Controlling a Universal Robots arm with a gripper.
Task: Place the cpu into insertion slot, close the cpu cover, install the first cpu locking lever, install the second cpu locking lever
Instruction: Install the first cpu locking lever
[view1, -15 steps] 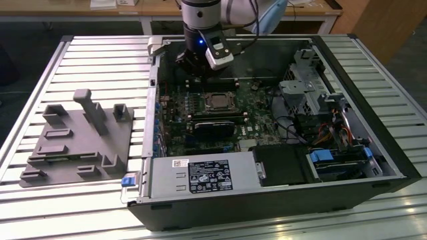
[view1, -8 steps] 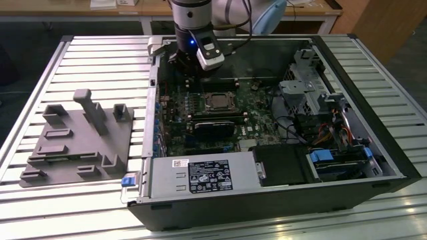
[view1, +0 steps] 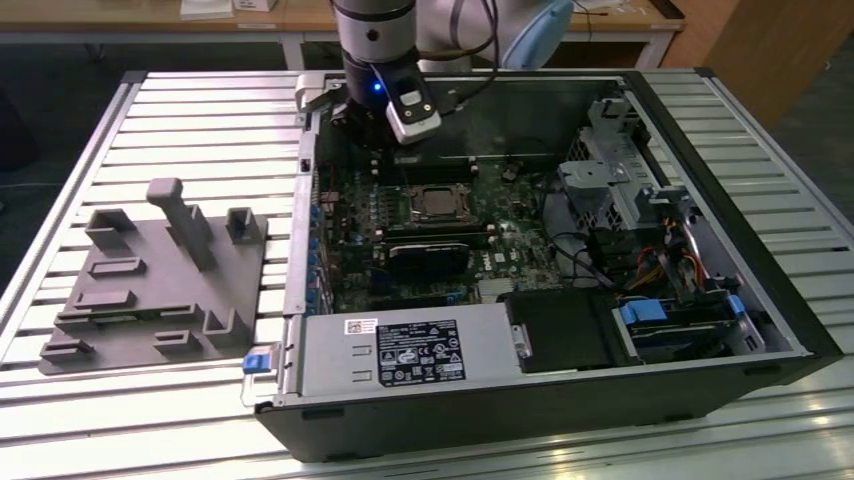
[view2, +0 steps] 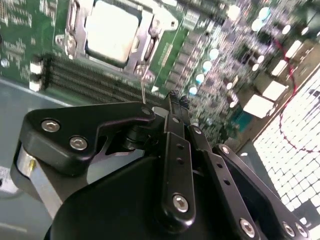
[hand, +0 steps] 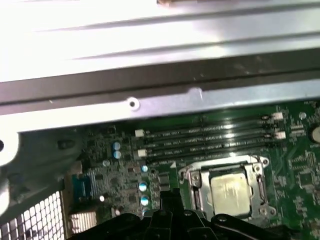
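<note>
We see a green motherboard dotted with pale blue capacitors. The cpu is dull silver-brown, and the cpu cover is silvery. The hand is matte black with bright silver screw heads. The case is black, the power supply is grey, and its label is black with white print. The tabletop is silver, striped by ribbed slats. The fixture is plain grey.

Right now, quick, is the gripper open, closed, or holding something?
Gripper: closed, nothing visibly held.
</note>
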